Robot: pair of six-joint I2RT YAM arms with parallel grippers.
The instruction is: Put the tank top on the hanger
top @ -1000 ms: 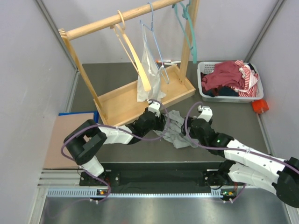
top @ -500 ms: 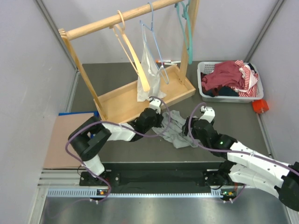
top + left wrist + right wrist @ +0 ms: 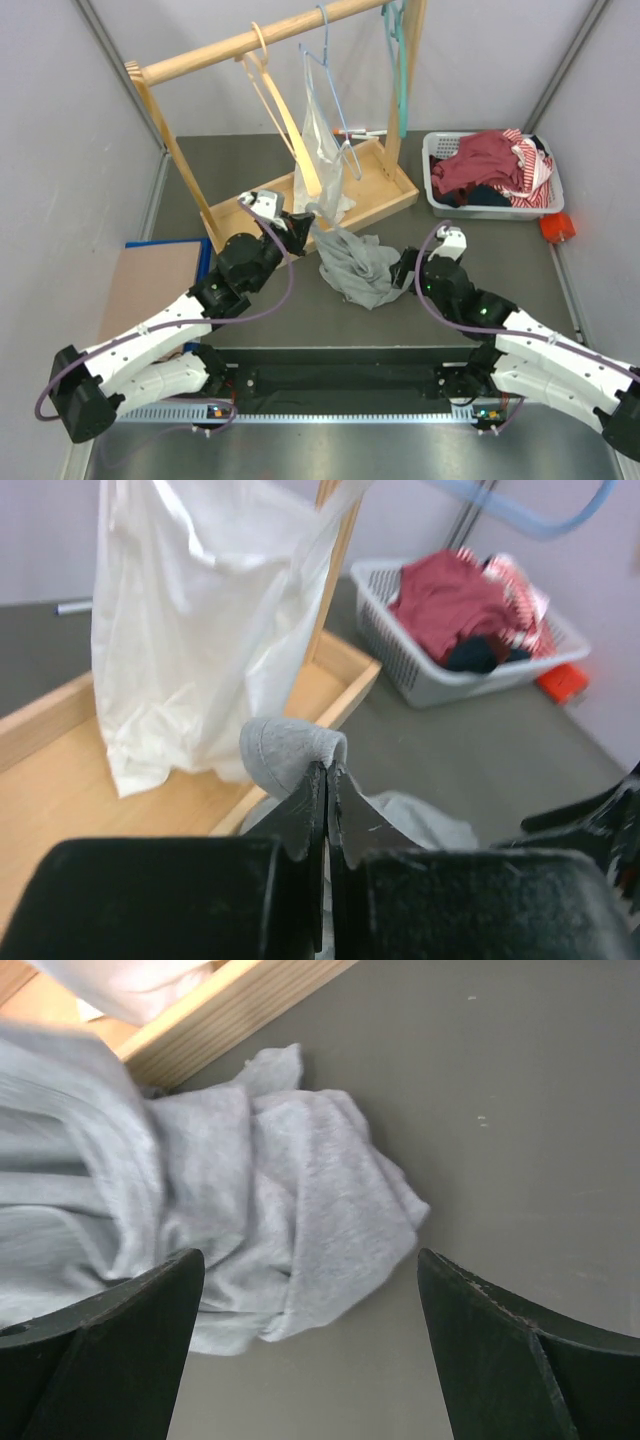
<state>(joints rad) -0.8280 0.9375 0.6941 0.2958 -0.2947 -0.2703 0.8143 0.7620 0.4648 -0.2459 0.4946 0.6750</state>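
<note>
Grey tank top [image 3: 355,265] bunched, corner raised; teal hanger [image 3: 403,90] hanging from rail [image 3: 200,55].

Left claw [image 3: 326,772] pinched tight (arm stretched forward), right claw [image 3: 308,1260] spread wide.

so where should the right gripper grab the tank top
Probably the rumpled free end of the tank top lying on the table, coming in at a slant from the right: the open right gripper hangs over it, while the left gripper pinches the raised fold.

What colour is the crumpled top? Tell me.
Light grey; the tank top shows best in the right wrist view.
</note>
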